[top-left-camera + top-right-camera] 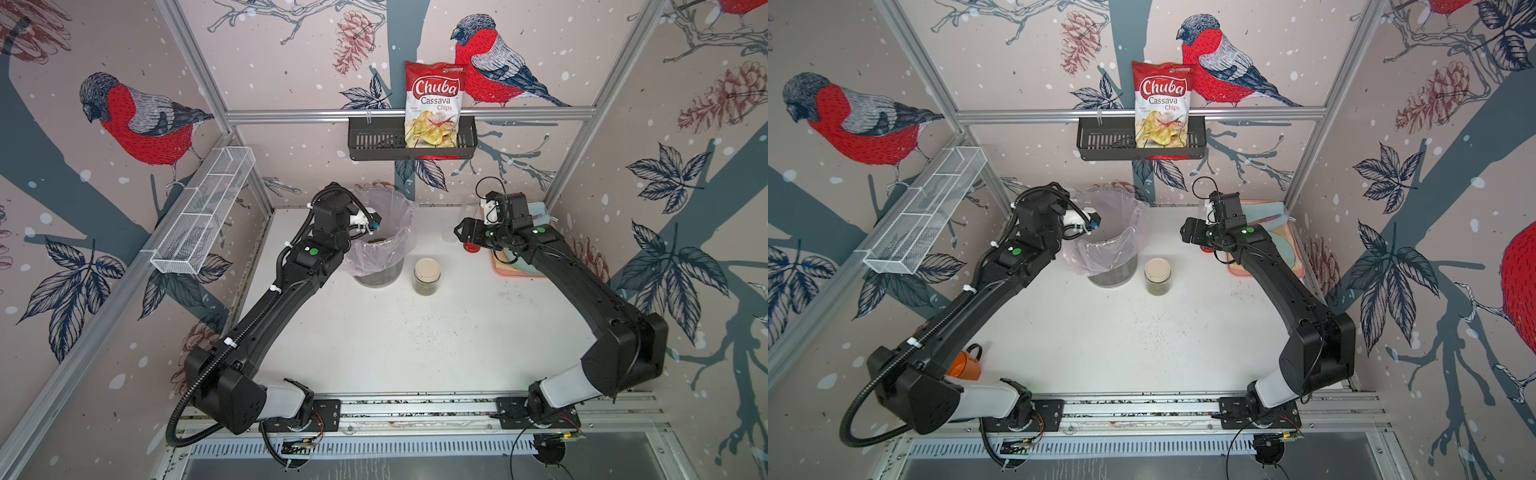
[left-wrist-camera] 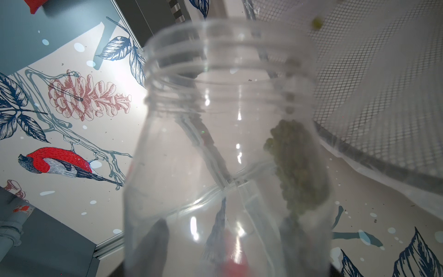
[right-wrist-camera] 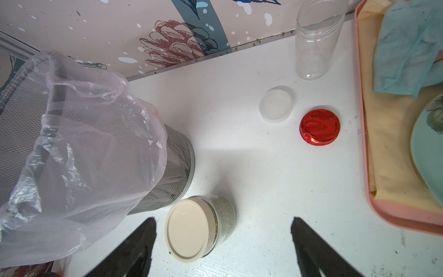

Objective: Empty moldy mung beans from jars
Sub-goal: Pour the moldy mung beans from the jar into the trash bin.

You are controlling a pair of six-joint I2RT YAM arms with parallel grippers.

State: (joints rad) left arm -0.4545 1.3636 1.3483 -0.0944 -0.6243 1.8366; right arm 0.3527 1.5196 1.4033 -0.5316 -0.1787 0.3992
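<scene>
A: Layout, big to small?
B: White speckled tabletop point(image 1: 415, 340). Grey mesh bin point(image 3: 178, 165) with a crinkled clear liner point(image 3: 84, 144). Pink tray point(image 3: 395, 215), cut off at the frame edge.
A: Left side?
B: Left gripper point(image 2: 224, 242) is clamped on the lidless jar point(image 2: 215, 120): clear plastic, threaded neck, tipped at the bin rim. Mung beans point(image 2: 294, 167) clump along one wall. Its fingers are only dark blurs through the jar.
A: Right?
B: Right gripper point(image 3: 223, 219) has its jaws spread and grips nothing. The beige-lid jar point(image 3: 191, 230) stands upright beside the bin with beans inside, clear of the tips. The empty jar point(image 3: 314, 45) stands by the back wall. The shiny red lid point(image 3: 320, 127) and frosted lid point(image 3: 276, 104) lie flat nearby.
</scene>
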